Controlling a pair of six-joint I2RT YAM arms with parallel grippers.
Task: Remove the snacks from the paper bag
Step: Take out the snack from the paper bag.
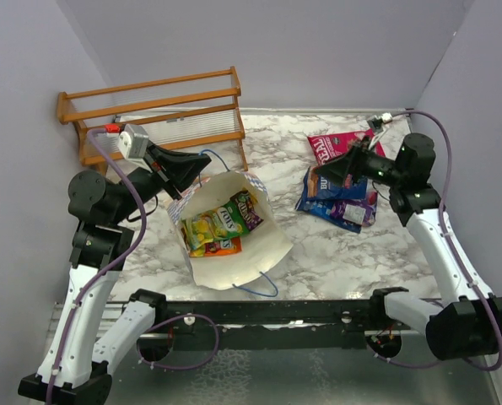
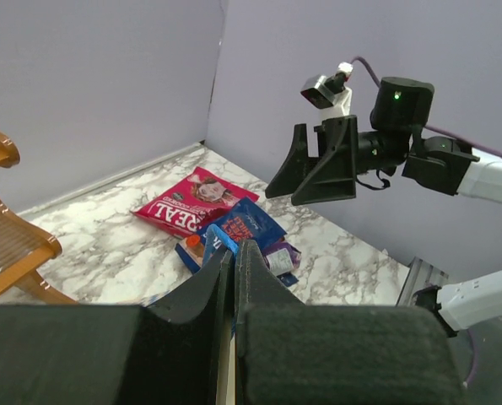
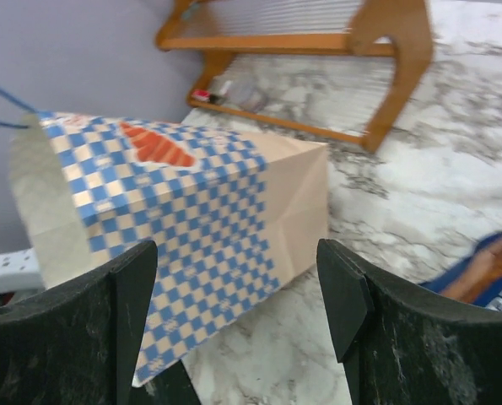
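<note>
My left fingers [image 2: 204, 291] pinch the blue handle of the paper bag [image 1: 234, 263], centre frame; right fingers [image 3: 124, 312] gape empty. The packets [image 1: 221, 224] look light and slick; I'd grip a crimped edge.

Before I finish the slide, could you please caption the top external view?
Left fingers pinch the blue handle of the paper bag, candy packs inside; open right fingers hover above four packets.

Paper bag [image 1: 251, 257] on the desk [image 1: 335, 253], blue handle between the left jaws, snacks [image 1: 221, 224] inside; further packets [image 1: 339, 201] under the right jaws; rack [image 1: 158, 105] behind the left jaws.
</note>
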